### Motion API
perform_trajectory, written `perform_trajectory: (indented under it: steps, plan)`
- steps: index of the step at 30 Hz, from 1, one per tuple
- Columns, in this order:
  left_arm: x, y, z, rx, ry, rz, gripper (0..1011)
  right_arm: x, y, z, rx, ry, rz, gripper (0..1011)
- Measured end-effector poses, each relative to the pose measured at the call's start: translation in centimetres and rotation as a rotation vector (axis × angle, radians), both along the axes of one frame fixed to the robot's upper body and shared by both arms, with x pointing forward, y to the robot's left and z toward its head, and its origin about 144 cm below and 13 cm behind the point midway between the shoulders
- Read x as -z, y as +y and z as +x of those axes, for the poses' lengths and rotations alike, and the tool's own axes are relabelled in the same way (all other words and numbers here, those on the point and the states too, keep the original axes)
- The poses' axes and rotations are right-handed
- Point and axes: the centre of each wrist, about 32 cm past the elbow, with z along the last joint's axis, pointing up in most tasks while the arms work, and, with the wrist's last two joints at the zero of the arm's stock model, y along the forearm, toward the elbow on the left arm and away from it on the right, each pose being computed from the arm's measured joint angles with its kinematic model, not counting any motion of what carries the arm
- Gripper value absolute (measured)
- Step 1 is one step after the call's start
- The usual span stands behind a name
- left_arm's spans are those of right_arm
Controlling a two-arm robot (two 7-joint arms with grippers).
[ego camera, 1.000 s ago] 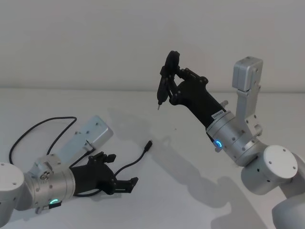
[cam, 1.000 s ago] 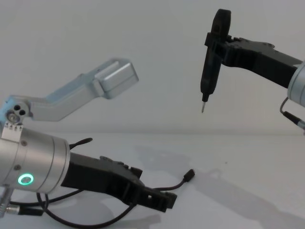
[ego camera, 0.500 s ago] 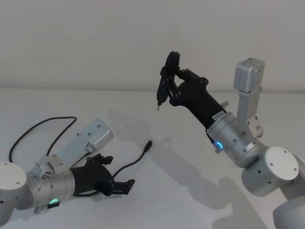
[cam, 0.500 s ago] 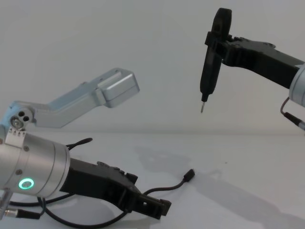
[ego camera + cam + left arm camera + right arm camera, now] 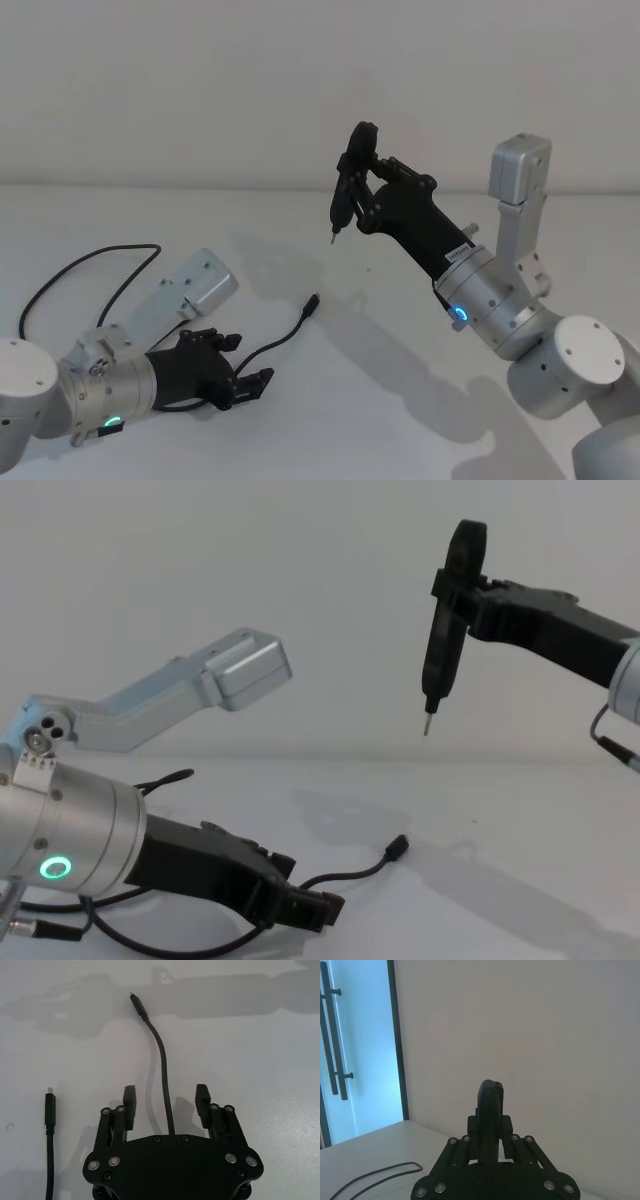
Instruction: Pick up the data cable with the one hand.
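**Item: data cable** (image 5: 161, 1055). Thin black cord lying slack on the white tabletop (image 5: 100, 215). One stretch runs out from under the palm of the left gripper (image 5: 166, 1091) and passes between its two fingers, touching neither. It curves on to a small plug (image 5: 138, 1006) well ahead of the fingertips. A second plug (image 5: 49, 1107) lies just beside the left gripper, outside one finger. The rest of the cord loops away behind that gripper's wrist.

**Left gripper.** Low over the table, fingers spread wide and grasping nothing. Whether the tips touch the surface cannot be told.

**Right gripper** (image 5: 491, 1135). Well apart from the left gripper and raised high above it. Fingers clenched on a black pen-like tool (image 5: 442, 650), metal tip pointing down. Idle to this task.

**Hazards, as judged:**
- The cord is thin and flat to the table, so fingers closing too high would meet above it and come up empty.
- The cord lies slack midway between the fingers, so a closing stroke may roll it aside.
- The loop trailing under the wrist could snag or drag on lifting and pull the cord from a light pinch.
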Motion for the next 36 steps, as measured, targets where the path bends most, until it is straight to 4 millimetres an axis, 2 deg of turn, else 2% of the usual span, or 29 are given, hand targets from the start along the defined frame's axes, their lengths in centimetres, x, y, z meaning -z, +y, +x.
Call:
perform_trajectory:
  steps: [2, 3, 5, 6, 21, 36]
  plan:
    - [0.0, 0.0, 0.0, -0.001, 0.000, 0.001, 684, 0.2, 0.0, 0.2, 0.000, 0.006, -0.002, 275]
    - [0.0, 0.0, 0.0, -0.001, 0.000, 0.002, 618, 0.3, 0.0, 0.2, -0.001, 0.008, -0.003, 275]
    - [0.0, 0.0, 0.0, -0.001, 0.000, 0.002, 577, 0.5, 0.0, 0.6, -0.004, 0.012, -0.004, 274]
    - [0.0, 0.0, 0.0, -0.001, 0.000, 0.002, 514, 0.7, 0.0, 0.8, -0.005, 0.016, -0.006, 275]
    - [0.0, 0.0, 0.1, -0.003, 0.000, 0.005, 59, 1.9, 0.1, 3.1, -0.035, 0.032, -0.018, 274]
    - [0.0, 0.0, 0.1, -0.004, 0.000, 0.006, 48, 3.8, -0.7, 4.0, -0.030, 0.083, -0.027, 274]
